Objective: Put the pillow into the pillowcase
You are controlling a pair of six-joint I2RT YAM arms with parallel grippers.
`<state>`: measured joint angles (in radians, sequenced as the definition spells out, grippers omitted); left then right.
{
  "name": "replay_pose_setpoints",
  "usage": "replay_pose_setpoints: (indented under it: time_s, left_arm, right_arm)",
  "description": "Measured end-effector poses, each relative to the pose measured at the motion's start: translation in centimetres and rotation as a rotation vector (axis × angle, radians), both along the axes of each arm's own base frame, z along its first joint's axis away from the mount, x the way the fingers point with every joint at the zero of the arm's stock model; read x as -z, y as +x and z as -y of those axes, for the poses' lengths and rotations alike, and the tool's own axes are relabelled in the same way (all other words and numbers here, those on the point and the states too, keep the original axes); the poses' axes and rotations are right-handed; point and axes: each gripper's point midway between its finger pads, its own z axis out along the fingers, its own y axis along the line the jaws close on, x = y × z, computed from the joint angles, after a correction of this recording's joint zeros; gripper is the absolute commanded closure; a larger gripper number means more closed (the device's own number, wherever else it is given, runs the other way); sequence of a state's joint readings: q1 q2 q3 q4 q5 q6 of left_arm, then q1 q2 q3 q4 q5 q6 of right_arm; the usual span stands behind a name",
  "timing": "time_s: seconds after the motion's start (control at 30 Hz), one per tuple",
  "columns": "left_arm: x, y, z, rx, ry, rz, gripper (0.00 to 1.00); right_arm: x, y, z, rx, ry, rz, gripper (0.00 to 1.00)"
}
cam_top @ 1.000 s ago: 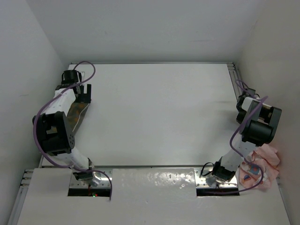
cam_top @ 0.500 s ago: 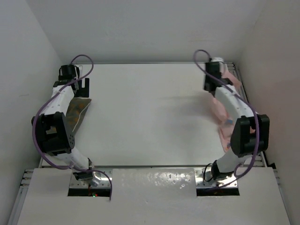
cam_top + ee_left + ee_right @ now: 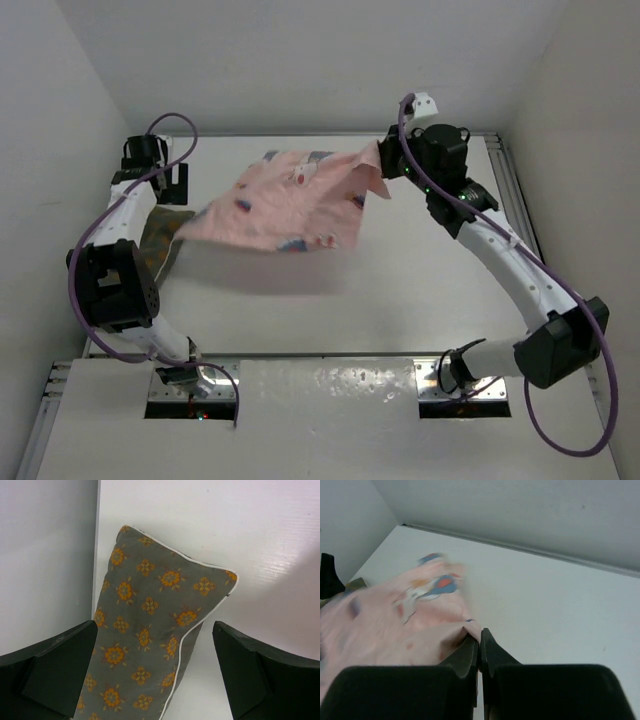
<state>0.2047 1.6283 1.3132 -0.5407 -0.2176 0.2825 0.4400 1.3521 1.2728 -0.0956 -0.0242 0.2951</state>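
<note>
1. The right gripper (image 3: 479, 641) has its fingers pressed together on one corner of the pillowcase (image 3: 290, 200) — a fold of pink cloth is pinched between the tips.
2. From that pinch the pillowcase fans out to the left. It is raised above the table (image 3: 400, 290), with its shadow on the surface beneath, and its bunny print is blurred in both views.
3. The right arm stretches from its base at the near right edge to the far middle of the table.
4. The left gripper (image 3: 155, 627) is spread wide and holds nothing. Its fingers sit either side of the pillow (image 3: 150, 615) from above, apart from it.
5. The pillow lies at the far-left edge of the table, its left side lapping over the line where table meets wall.
6. From overhead, the pillowcase's left corner overlaps the pillow — whether the two touch cannot be told.
</note>
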Motion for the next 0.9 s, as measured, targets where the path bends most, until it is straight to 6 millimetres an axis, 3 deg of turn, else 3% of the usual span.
replay_pose_setpoints:
  time_s: [0.03,0.07,0.1,0.13,0.2,0.3,0.33,0.37,0.4,0.43,0.47,0.5,0.53,0.6,0.67,0.7,0.73,0.77,0.83,0.9]
  left_arm:
    - [-0.2,0.1,0.0,0.0,0.0,0.003,0.0]
    - [-0.4,0.2,0.0,0.0,0.002,0.009,0.0]
    - [-0.6,0.3,-0.1,0.001,0.002,0.013,0.0]
    - [-0.7,0.4,-0.1,0.001,0.003,0.016,0.0]
    - [-0.9,0.5,0.0,0.003,0.002,0.023,0.0]
    - [-0.9,0.7,0.4,0.026,-0.009,0.021,0.0]
    - [-0.8,0.7,0.8,0.048,-0.014,0.016,0.02]
    - [-0.8,0.8,1.3,0.077,-0.022,0.008,0.07]
    - [-0.7,0.7,1.9,0.116,-0.032,-0.006,0.17]
    - [-0.7,0.8,2.8,0.17,-0.038,-0.021,0.35]
    - [-0.6,0.7,4.2,0.246,-0.045,-0.046,0.61]
    - [-0.4,0.6,6.1,0.33,-0.059,-0.072,0.63]
    - [-0.1,0.4,8.1,0.426,-0.061,-0.103,0.64]
    - [0.8,-0.7,12.5,0.617,-0.063,-0.172,0.5]
    - [2.4,-2.7,16.8,0.8,-0.052,-0.254,0.28]
    - [3.6,-3.9,18.3,0.867,-0.046,-0.292,0.23]
    - [5.1,-5.6,19.4,0.919,-0.047,-0.353,0.19]
    - [6.6,-7.2,19.6,0.944,-0.051,-0.413,0.1]
    - [9.2,-10.0,18.4,0.931,-0.06,-0.516,0.06]
    - [11.1,-12.0,16.5,0.878,-0.061,-0.588,0.05]
  right_arm:
    - [0.2,0.2,0.4,0.011,0.025,-0.011,0.88]
    - [1.3,0.4,0.3,0.011,0.04,-0.046,0.65]
    - [2.7,0.5,0.1,0.01,0.05,-0.089,0.3]
    - [4.9,0.8,0.0,0.012,0.045,-0.154,0.01]
    - [10.2,1.6,0.1,0.023,0.012,-0.308,0.01]
    - [18.8,2.3,3.5,0.128,-0.031,-0.606,0.01]
    - [21.0,2.3,5.1,0.168,-0.025,-0.696,0.16]
    - [22.8,2.1,7.1,0.214,-0.019,-0.768,0.81]
    - [23.9,1.7,8.8,0.245,-0.008,-0.819,1.0]
    - [24.5,1.3,10.5,0.282,0.008,-0.843,1.0]
    - [24.7,0.7,12.1,0.322,0.021,-0.855,1.0]
    - [24.6,0.0,12.9,0.338,0.017,-0.854,0.94]
    - [24.3,-0.7,13.3,0.34,0.003,-0.842,0.78]
    - [23.3,-1.7,11.8,0.287,-0.053,-0.804,0.21]
    - [22.7,-2.1,8.8,0.18,-0.127,-0.755,0.09]
    - [22.8,-2.5,6.9,0.121,-0.165,-0.737,0.01]
    - [23.3,-2.9,5.2,0.069,-0.199,-0.731,0.01]
    - [24.1,-3.5,3.7,0.02,-0.236,-0.731,0.01]
    - [26.3,-4.6,1.3,-0.042,-0.305,-0.751,0.01]
    - [28.9,-5.4,0.5,-0.051,-0.372,-0.794,0.01]
